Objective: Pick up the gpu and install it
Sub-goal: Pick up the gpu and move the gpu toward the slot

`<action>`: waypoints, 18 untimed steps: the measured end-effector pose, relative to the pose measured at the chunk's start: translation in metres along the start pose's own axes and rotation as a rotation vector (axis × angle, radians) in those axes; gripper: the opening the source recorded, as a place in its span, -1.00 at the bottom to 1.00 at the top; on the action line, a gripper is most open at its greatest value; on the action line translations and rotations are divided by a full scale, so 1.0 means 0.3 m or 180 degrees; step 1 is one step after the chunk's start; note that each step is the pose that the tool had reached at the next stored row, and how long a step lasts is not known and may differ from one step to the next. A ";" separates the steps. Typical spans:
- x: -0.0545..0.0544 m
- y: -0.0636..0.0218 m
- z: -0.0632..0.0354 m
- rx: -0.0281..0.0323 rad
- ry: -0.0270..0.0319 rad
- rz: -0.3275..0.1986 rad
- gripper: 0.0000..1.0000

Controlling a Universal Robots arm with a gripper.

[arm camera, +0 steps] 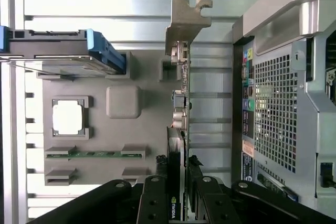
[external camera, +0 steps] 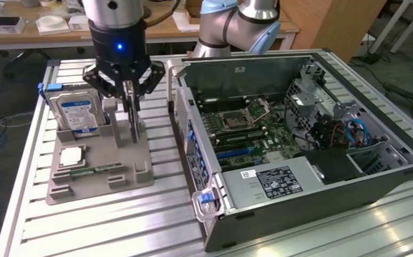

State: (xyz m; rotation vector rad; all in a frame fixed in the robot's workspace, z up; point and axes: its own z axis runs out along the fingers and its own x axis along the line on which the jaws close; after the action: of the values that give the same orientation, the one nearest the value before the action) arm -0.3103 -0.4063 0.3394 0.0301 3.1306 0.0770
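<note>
Gripper [external camera: 128,104] jaws are pressed against the 2 flat faces of the gpu [external camera: 129,128], which hangs on edge above the gray fixture tray [external camera: 99,182]. The wrist view shows the thin dark gpu [arm camera: 181,108] edge-on, with the silver bracket [arm camera: 185,22] at the 1 end far from the gripper [arm camera: 177,203]. I judge the card light and stiff but fragile. It is best held flat-on by its faces near the upper edge, away from the bracket and the connector edge, and lifted straight so it does not twist. A hard drive [external camera: 78,112] stands beside it and a memory stick [external camera: 92,171] lies nearer the tray's front. The open computer case [external camera: 192,134] sits to the exterior view's right.
</note>
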 end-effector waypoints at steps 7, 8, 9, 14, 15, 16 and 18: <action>-0.001 0.004 -0.080 0.0000 0.0000 0.0000 -0.47; -0.001 0.004 -0.092 0.0000 0.0000 0.0000 -0.47; -0.002 0.005 -0.103 0.0000 0.0000 0.0000 -0.47; -0.002 0.008 -0.155 0.0000 0.0000 0.0000 -0.47; -0.002 0.008 -0.164 0.0000 0.0000 0.0000 -0.47; -0.002 0.008 -0.172 0.0000 0.0000 0.0000 -0.47; -0.003 0.009 -0.188 0.0000 0.0000 0.0000 -0.47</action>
State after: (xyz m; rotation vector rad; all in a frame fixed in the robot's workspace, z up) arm -0.3100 -0.4063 0.3959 0.0300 3.1306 0.0770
